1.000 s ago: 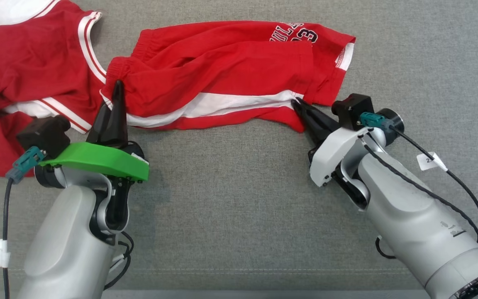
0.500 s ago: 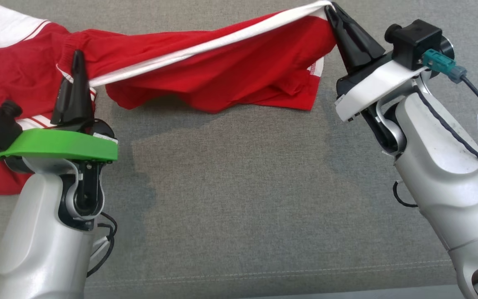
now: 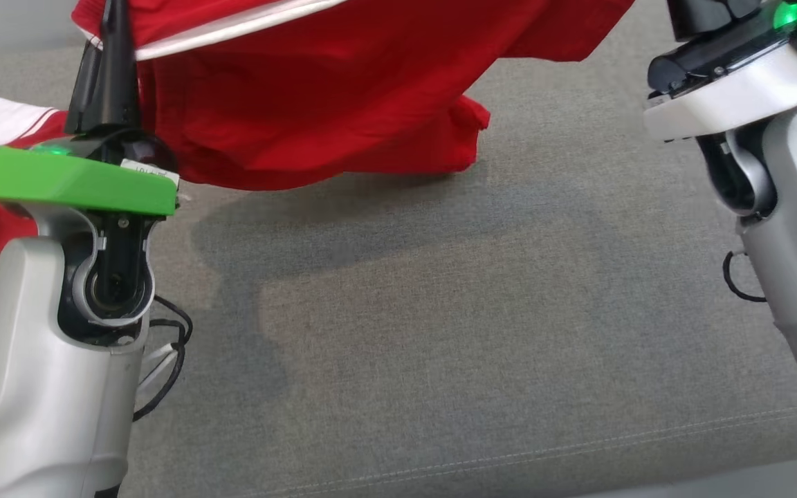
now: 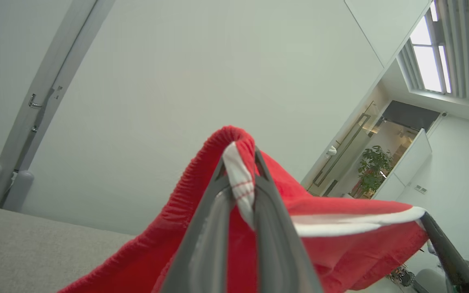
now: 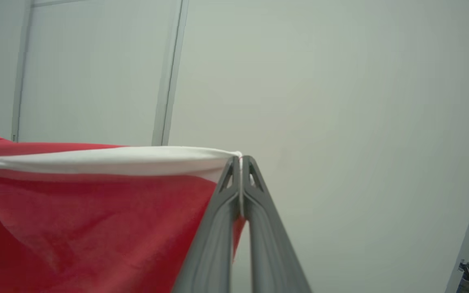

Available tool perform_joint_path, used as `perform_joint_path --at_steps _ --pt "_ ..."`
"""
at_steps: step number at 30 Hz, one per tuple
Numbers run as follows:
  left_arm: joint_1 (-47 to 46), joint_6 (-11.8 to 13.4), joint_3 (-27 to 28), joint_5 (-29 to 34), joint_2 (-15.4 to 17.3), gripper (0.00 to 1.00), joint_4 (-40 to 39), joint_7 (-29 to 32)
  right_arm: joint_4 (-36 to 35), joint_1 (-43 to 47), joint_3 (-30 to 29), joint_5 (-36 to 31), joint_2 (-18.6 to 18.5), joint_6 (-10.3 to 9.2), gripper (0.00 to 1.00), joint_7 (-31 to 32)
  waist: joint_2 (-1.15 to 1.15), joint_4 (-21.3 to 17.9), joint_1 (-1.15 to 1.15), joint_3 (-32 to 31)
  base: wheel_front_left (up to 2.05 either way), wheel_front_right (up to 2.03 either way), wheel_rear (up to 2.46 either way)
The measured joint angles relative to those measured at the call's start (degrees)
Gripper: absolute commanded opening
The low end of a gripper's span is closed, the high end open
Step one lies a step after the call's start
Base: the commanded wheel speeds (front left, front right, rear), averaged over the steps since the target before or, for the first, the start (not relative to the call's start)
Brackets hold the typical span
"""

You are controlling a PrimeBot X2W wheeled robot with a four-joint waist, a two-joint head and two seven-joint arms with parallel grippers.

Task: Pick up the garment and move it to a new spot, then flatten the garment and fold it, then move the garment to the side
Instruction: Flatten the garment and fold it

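Note:
The garment (image 3: 315, 90) is a pair of red shorts with a white side stripe. It hangs stretched between my two grippers above the grey surface, its lower folds drooping close to it. My left gripper (image 3: 115, 14) points up at the top left, shut on the ribbed waistband. The left wrist view shows this gripper (image 4: 239, 162) pinching the garment (image 4: 340, 244) at a white strip. In the right wrist view my right gripper (image 5: 240, 159) is shut on the white-striped corner of the garment (image 5: 75, 219). My right wrist (image 3: 724, 90) sits at the top right of the head view.
A second red-and-white piece of clothing (image 3: 4, 121) lies on the grey fabric surface (image 3: 440, 311) at the far left, behind my left arm. A seam runs near the surface's front edge. Pale walls and a door frame fill the wrist views' backgrounds.
Both grippers have risen and carried the garment up off the surface, pulling it taut between them. The head view has shifted as well.

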Motion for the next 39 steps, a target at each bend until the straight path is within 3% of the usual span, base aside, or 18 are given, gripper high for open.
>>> perform_joint_path --at_steps 4,8,11,17,26,32,39 --pt "-2.09 1.07 -1.14 -1.37 0.05 0.0 -3.69 3.3 -4.0 0.09 -1.92 -0.19 -1.97 -0.78 0.0 -0.05 0.0 -1.09 0.0 -2.06 0.0 0.0 0.0" --pt "-4.89 3.88 -1.9 -1.38 0.19 0.0 -4.43 7.28 -4.35 0.71 -3.21 0.23 -4.1 -0.77 0.0 -0.05 0.0 -2.06 0.0 -3.64 0.0 0.0 0.0" --pt "-6.54 6.06 -2.37 -1.91 0.1 0.0 -2.64 10.88 -3.33 0.83 -3.31 1.71 -4.39 -0.2 0.0 1.52 0.0 -2.76 0.0 -3.87 0.0 0.0 0.0" --pt "-11.61 7.42 -3.6 -1.09 -0.11 0.0 3.66 16.36 0.82 -4.35 -2.58 4.15 -3.74 0.79 0.0 5.75 0.0 -3.39 0.0 -1.72 0.0 0.0 0.0" --pt "-25.49 7.58 2.09 -0.87 -4.78 0.0 4.97 12.8 1.43 -17.86 -4.47 3.87 -2.83 0.76 0.0 5.21 0.0 -3.93 0.0 3.08 0.0 0.0 0.0" --pt "-21.51 7.57 2.04 -0.87 -3.87 0.0 7.09 12.65 3.53 -14.23 -2.57 3.79 -2.31 0.83 0.0 3.96 0.0 -4.28 0.0 5.58 0.0 0.0 0.0" --pt "-6.62 7.31 -1.1 -1.3 -3.44 0.0 6.75 13.5 3.89 1.16 -1.15 4.52 -2.54 1.31 0.0 1.8 0.0 -4.73 0.0 7.45 0.0 0.0 0.0"
